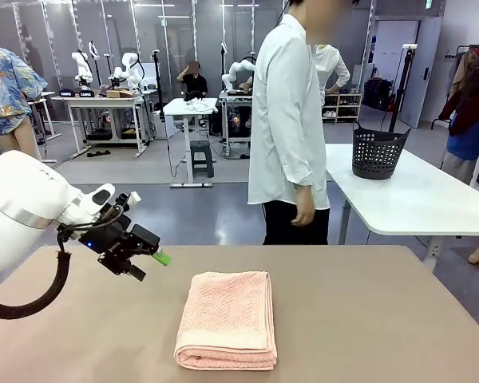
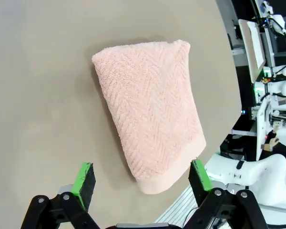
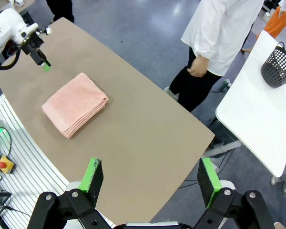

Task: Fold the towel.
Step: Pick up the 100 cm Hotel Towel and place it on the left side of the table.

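Observation:
The towel (image 1: 226, 319), salmon-pink with a herringbone weave, lies folded into a thick rectangle on the brown table (image 1: 367, 319), near its front middle. It also appears in the left wrist view (image 2: 150, 124) and in the right wrist view (image 3: 75, 104). My left gripper (image 1: 148, 266) hovers open above the table, to the left of the towel, touching nothing. From its own camera the left gripper (image 2: 142, 179) shows green pads wide apart with the towel's near corner between and beyond them. My right gripper (image 3: 152, 177) is open, high above the table's edge, holding nothing.
A person in a white shirt (image 1: 289, 120) stands at the far edge of the table, arms down. Behind to the right, a white table (image 1: 415, 195) carries a dark basket (image 1: 378, 150). Bare brown tabletop surrounds the towel.

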`<state>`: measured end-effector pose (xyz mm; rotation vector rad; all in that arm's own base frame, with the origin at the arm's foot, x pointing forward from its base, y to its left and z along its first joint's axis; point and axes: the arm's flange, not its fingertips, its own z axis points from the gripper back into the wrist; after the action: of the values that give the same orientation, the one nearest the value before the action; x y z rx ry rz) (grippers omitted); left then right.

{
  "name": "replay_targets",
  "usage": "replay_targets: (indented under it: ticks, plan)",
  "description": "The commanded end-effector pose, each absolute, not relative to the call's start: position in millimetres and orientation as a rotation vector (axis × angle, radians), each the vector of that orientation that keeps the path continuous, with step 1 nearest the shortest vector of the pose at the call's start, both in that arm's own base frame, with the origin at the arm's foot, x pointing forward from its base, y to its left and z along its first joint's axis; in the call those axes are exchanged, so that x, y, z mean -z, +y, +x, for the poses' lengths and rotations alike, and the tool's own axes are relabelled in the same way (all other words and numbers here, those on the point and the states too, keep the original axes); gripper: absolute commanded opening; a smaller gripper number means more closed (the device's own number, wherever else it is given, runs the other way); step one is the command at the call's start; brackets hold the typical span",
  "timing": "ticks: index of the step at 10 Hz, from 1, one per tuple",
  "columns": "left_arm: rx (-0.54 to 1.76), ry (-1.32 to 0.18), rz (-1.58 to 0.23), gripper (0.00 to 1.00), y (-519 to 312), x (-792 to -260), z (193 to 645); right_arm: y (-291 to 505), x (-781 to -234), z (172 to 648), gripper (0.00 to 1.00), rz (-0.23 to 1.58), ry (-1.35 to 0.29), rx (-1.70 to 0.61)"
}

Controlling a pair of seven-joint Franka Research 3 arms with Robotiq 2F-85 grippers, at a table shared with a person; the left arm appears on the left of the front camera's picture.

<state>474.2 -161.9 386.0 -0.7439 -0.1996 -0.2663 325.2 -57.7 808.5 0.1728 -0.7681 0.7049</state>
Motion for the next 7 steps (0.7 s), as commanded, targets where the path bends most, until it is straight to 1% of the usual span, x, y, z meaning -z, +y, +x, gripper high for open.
replay_targets:
  ticks: [1,2,3,7]
  plan:
    - [0.28,-0.185,-0.764,1.0,-163.4,-383.9,484.5,-57.4,-808.9,325.1,1.0,0.171,-0.768,-0.699]
    - [0.291,-0.162,-0.784,1.0,-161.1,-384.6,483.5,-57.4,-808.9,325.1,1.0,0.171,-0.768,-0.699]
    - [0.266,-0.19,-0.745,1.0,-163.5,-381.9,478.2,-57.4,-808.9,325.1,1.0,0.171,-0.768,-0.699]
    - [0.266,-0.19,-0.745,1.0,-163.5,-381.9,478.2,-57.4,-808.9,325.1,1.0,0.171,-0.768,-0.699]
